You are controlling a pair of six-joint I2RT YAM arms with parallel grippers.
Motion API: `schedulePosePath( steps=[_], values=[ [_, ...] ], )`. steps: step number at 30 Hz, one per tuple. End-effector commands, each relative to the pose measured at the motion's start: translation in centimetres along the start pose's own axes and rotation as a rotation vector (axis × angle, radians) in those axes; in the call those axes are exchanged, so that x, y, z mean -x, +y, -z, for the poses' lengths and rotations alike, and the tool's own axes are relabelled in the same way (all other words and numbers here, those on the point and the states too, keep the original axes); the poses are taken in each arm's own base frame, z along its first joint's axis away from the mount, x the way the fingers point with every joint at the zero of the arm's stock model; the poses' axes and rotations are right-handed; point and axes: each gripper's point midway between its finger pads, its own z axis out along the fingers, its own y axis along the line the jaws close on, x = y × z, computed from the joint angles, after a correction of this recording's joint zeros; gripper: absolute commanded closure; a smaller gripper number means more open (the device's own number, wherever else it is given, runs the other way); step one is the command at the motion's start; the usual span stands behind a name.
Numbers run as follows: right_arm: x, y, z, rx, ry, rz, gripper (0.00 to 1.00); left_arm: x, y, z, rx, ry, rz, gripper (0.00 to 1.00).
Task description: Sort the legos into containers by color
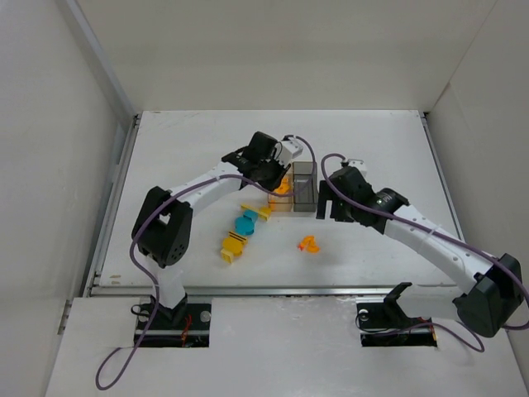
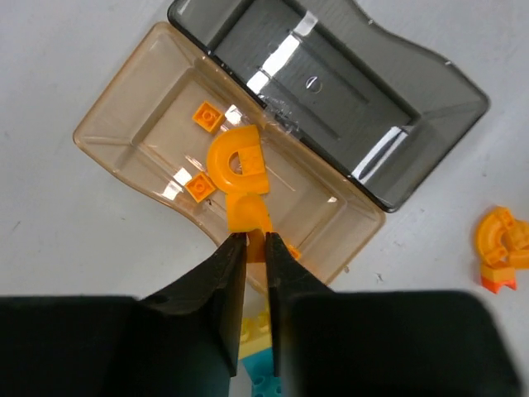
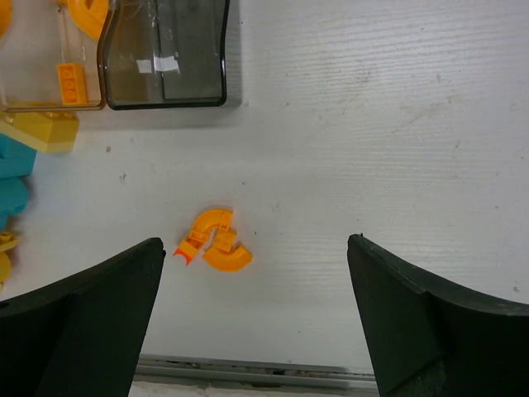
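- An orange arch piece is over the amber box, pinched at its lower end by the left gripper, whose jaws are narrowed on it; whether the piece touches the box floor cannot be told.
- Two small orange square plates lie on the amber box's floor, both on the same side of the arch.
- The smoky grey box is joined to the amber one along one long side.
- A cluster of curved orange pieces lies on the bench, apart from the boxes.
- The right gripper hangs above that cluster with its jaws wide, holding nothing.
- Teal pieces and yellow striped pieces sit in a loose row left of the cluster, near the amber box.
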Motion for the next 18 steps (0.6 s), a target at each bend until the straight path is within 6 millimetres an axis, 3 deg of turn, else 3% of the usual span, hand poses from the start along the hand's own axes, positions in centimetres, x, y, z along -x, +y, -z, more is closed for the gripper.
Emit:
schedulePosePath(
  steps=[1,4,6,11,14,15,18],
  values=[
    [1.9,1.2,1.1,0.040,-0.047,-0.003,0.03,2.6,1.3,0.4,0.070,-0.057,0.000,0.84],
    [1.6,1.3,0.8,0.043,-0.035,0.009,0.03,2.3,1.3,0.1,0.069,-0.048,0.001,0.35],
    [1.3,1.1,0.7,0.037,-0.027,0.013,0.03,2.2,1.3,0.3,0.069,-0.048,0.001,0.24],
    [0.6,1.4,0.6,0.055,-0.006,0.023,0.03,3.4,0.8,1.3,0.045,-0.075,0.006,0.19],
    [-0.2,1.8,0.6,0.062,0.006,0.034,0.06,4.8,1.0,3.5,0.058,-0.111,0.036,0.20],
    [-0.7,1.7,0.4,0.062,0.022,0.038,0.10,5.5,0.8,5.0,0.062,-0.137,0.041,0.20],
    [-2.0,3.3,0.0,0.128,0.056,0.031,0.25,4.3,3.0,7.4,0.133,-0.143,0.101,0.20]
  ],
)
